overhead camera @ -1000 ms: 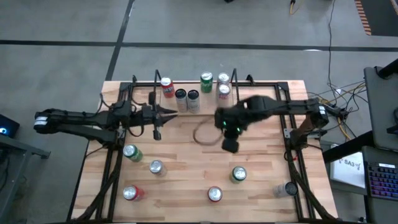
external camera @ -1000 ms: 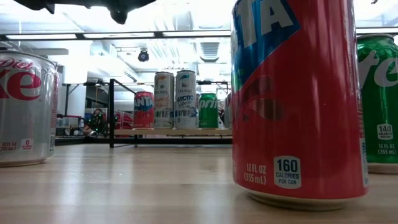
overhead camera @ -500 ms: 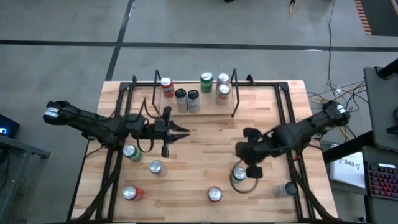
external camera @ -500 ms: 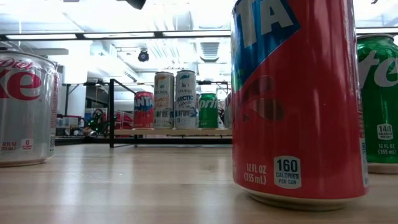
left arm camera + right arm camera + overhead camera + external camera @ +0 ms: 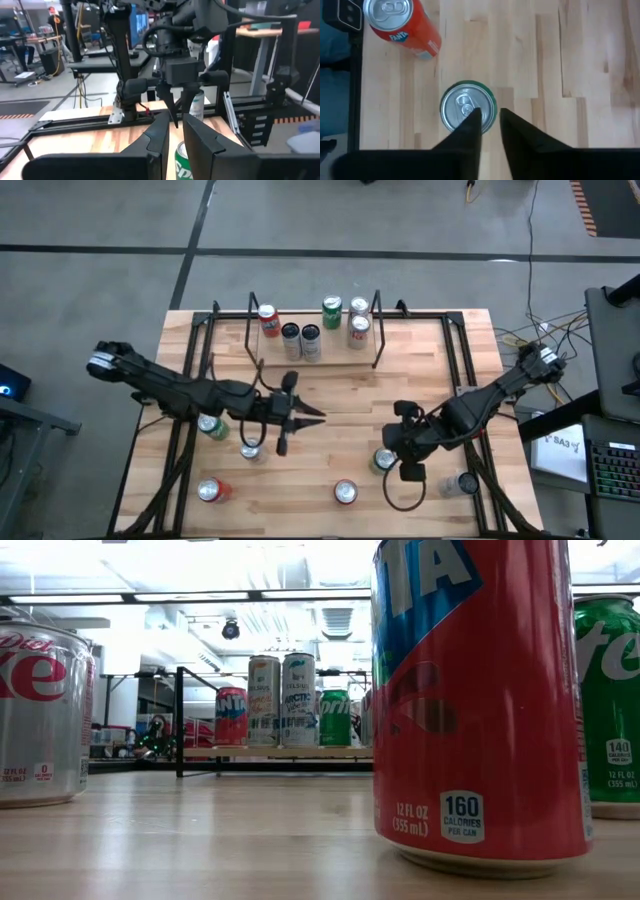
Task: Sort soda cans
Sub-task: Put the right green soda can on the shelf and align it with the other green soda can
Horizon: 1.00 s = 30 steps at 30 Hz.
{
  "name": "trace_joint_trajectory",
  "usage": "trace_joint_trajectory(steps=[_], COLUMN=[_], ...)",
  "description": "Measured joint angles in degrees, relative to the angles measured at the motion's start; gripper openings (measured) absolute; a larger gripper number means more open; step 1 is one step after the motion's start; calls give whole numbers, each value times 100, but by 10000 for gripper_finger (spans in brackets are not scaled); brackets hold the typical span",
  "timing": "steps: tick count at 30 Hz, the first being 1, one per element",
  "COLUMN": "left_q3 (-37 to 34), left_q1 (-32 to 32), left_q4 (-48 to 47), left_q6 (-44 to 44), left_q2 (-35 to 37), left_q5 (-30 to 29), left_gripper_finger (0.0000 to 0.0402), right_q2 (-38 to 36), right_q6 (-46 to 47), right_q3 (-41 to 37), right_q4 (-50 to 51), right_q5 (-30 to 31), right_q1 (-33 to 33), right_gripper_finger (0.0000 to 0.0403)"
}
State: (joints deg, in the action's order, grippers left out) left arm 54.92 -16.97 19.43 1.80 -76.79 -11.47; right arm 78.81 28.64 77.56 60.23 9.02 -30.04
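In the high view, the right gripper (image 5: 392,442) is being held over a green can (image 5: 383,461) near the table's (image 5: 420,350) front edge, while the left gripper (image 5: 318,417) is being held mid-table. In the right wrist view, its fingers (image 5: 470,125) are being kept nearly together above the green can's top (image 5: 467,107), gripping nothing. In the left wrist view, the left fingers (image 5: 159,132) are likewise being kept narrow and empty.

Twelve soda cans (image 5: 345,492) are counted on the table (image 5: 330,395) in the high view. Six are grouped at the far edge: one red (image 5: 268,318), two black (image 5: 291,335), one green (image 5: 331,310), two silver-white (image 5: 359,328). Six are scattered nearer: two green (image 5: 211,425), two red (image 5: 211,491), two silver (image 5: 250,448). Two arms are seen.
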Motion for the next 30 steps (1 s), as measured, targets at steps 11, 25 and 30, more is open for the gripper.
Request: trace_joint_trajectory(steps=[11, 25, 30], left_q3=[96, 90, 87], left_q1=[-24, -17, -17], left_q4=[-152, -290, -281], left_q6=[0, 87, 161], left_q2=[-114, -94, -95], left_q5=[-1, -8, -8], left_gripper_finger=[39, 39, 39], right_q2=[107, 468, 512], right_q6=[123, 915, 1058], right_q3=[0, 0, 2], right_q4=[-11, 212, 320], right_q5=[-3, -352, -348], right_q1=[-22, -35, -46], right_gripper_finger=[277, 367, 367])
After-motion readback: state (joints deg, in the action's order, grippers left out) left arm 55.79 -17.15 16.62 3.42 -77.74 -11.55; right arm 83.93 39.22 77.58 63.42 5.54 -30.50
